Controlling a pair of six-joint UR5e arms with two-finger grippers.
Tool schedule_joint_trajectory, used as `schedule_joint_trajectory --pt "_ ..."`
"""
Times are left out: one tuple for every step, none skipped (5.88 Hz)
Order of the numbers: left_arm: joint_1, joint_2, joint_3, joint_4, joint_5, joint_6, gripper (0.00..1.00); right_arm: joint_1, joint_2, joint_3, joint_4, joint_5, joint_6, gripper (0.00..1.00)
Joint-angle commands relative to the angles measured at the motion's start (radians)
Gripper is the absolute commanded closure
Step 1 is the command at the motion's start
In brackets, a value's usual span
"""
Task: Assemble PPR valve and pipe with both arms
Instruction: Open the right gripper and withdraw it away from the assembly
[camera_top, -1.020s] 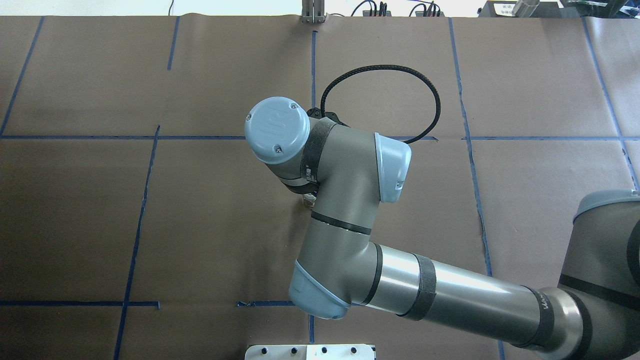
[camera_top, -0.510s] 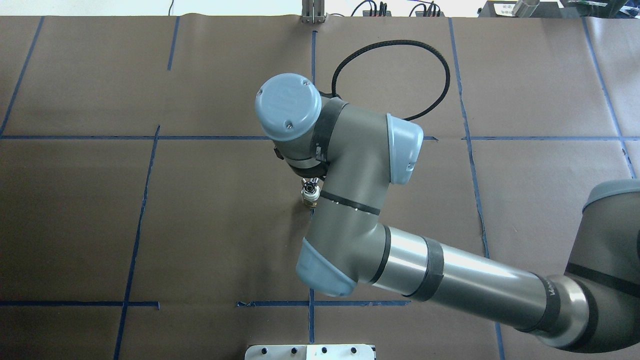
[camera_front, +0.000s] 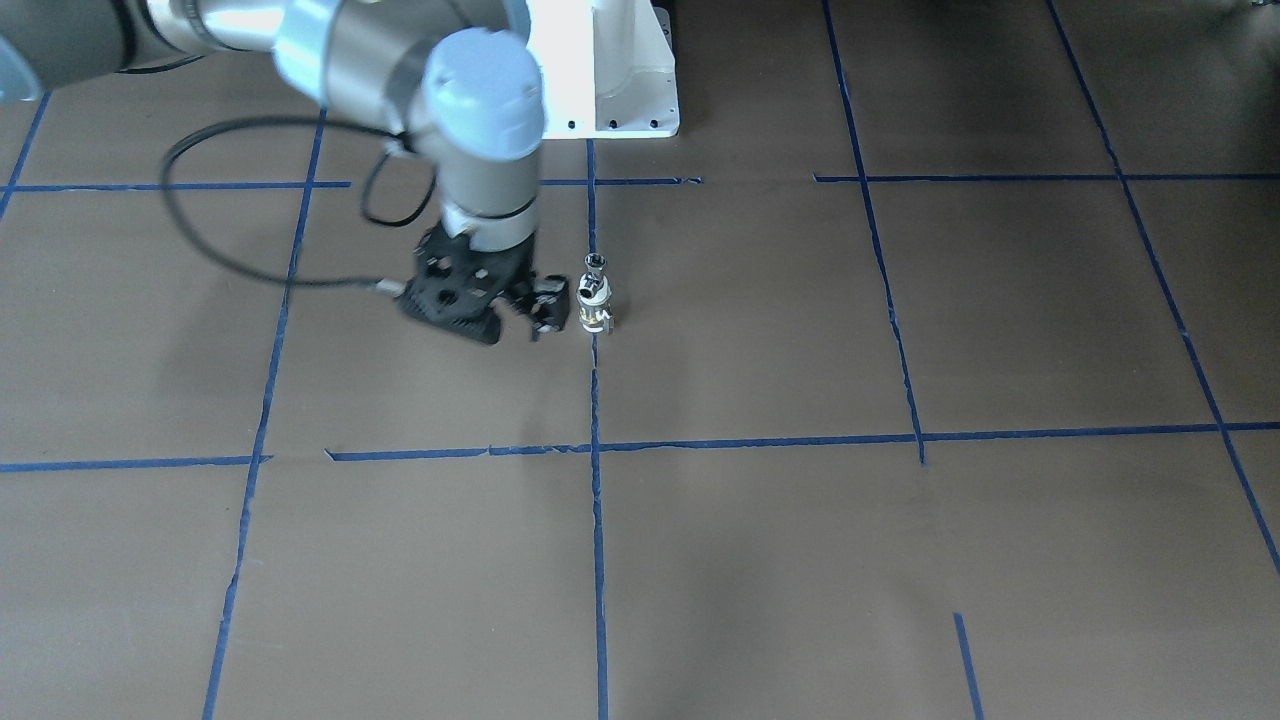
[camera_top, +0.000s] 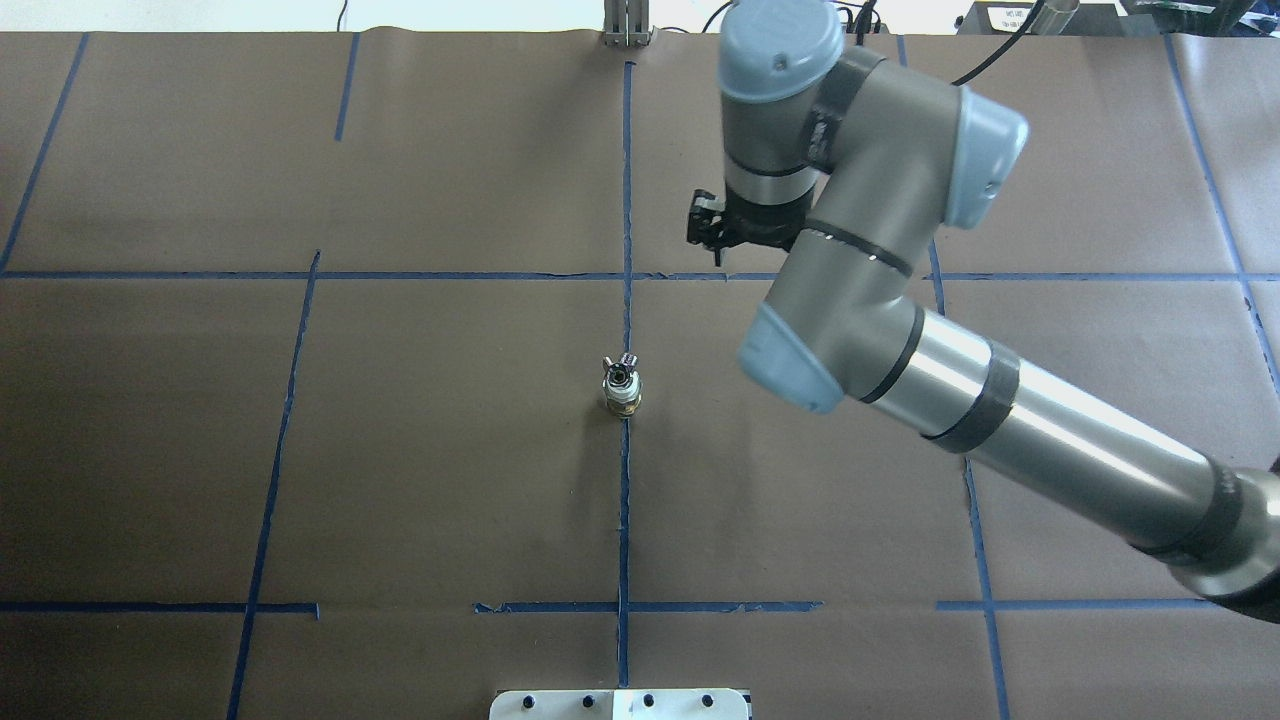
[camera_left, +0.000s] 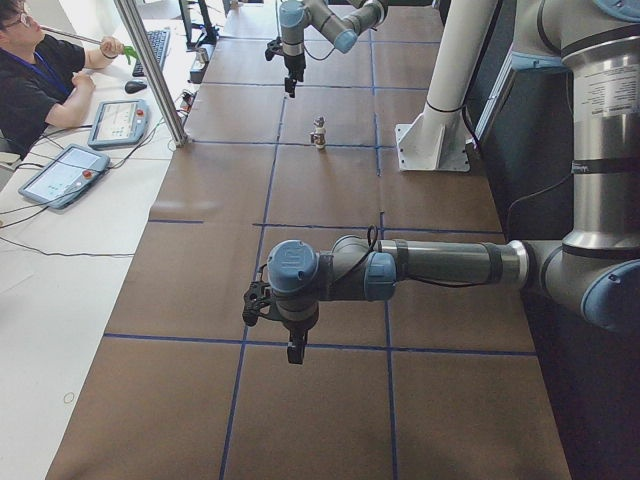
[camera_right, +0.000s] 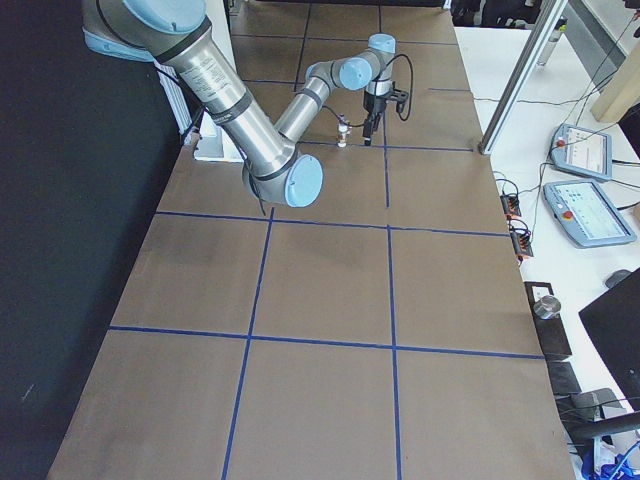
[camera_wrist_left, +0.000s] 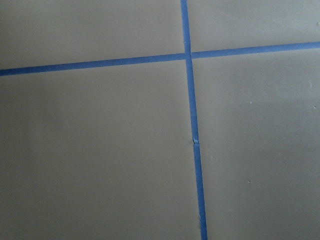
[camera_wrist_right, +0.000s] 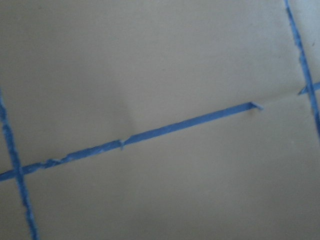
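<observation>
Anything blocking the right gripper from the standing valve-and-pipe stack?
Nothing visible. Only bare brown paper lies between the right gripper and the PPR valve, which stands upright with the pipe on top.

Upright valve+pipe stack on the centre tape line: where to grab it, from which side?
Grip the white lower body of the PPR valve, coming straight down: the stack stands upright, untouched, on the table. The pipe on top has stubs sticking sideways, so close across the stub-free sides, I'd judge.
</observation>
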Motion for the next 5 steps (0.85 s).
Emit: schedule_joint_trajectory --pt "0.001 0.010 0.029 0.003 0.000 0.002 0.00 0.198 -0.134 0.007 0.000 0.120 -0.384 0.00" --pt "0.003 0.001 0.027 -0.019 0.000 -0.003 0.00 0.275 -0.262 0.038 0.005 0.142 -0.613 0.00" --pt "0.001 0.007 0.006 -0.024 0.003 -0.001 0.00 0.370 -0.344 0.045 0.003 0.172 -0.813 0.00" --pt "0.001 0.012 0.006 -0.024 0.011 -0.001 0.00 0.467 -0.440 0.046 0.005 0.221 -1.013 0.00" --pt "0.003 0.013 0.007 -0.024 0.012 0.000 0.00 0.553 -0.567 0.046 0.017 0.269 -1.229 0.00"
